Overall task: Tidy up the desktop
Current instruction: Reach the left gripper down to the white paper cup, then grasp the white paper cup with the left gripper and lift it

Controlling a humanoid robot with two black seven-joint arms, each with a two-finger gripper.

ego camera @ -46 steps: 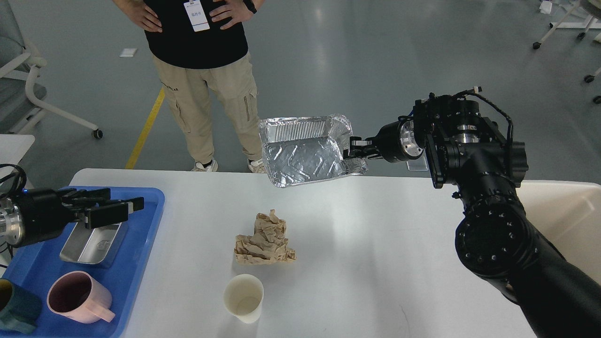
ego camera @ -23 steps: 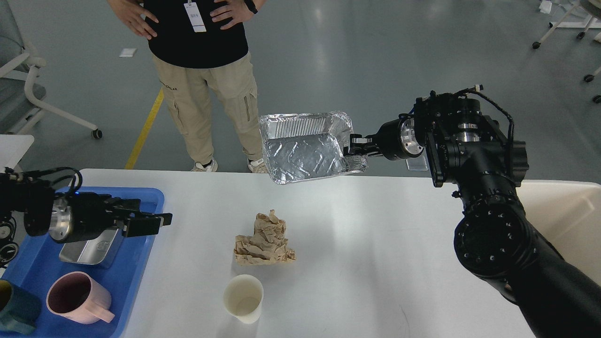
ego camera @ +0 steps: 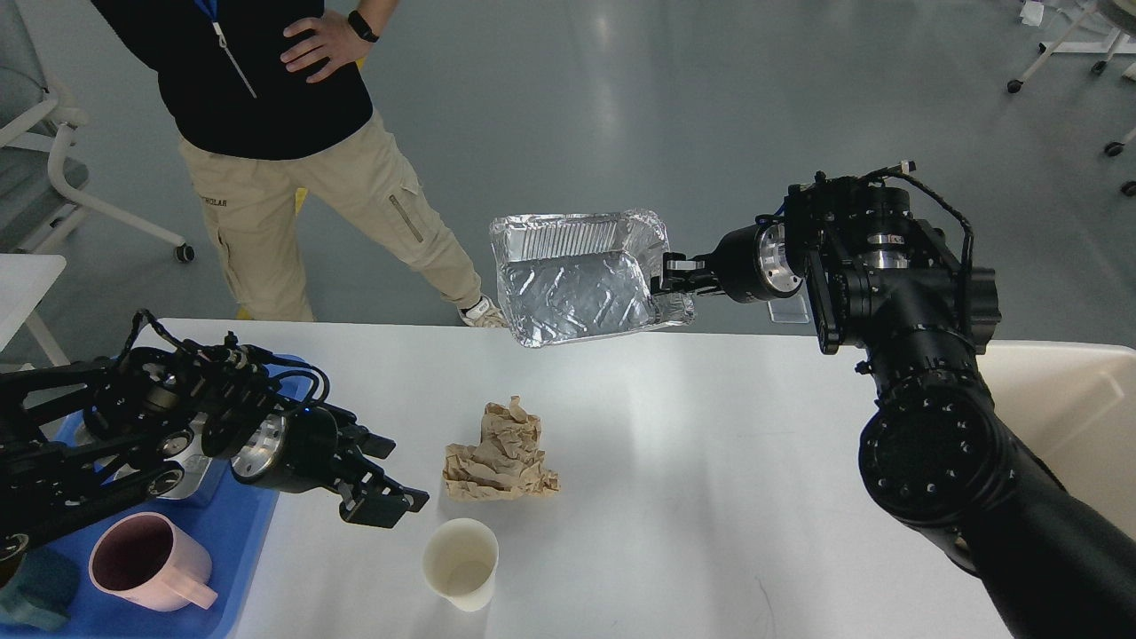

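Desktop [ego camera: 710,461] spreads beneath both arms | my right gripper [ego camera: 664,275] clamps foil tray [ego camera: 577,280] aloft over far edge | my left gripper [ego camera: 382,475] spread, empty, well above desktop beside paper cup [ego camera: 460,564].

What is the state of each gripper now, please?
Left gripper: open, fingers apart, holding nothing, above the desktop near the crumpled paper.
Right gripper: closed on the foil tray, held in the air.
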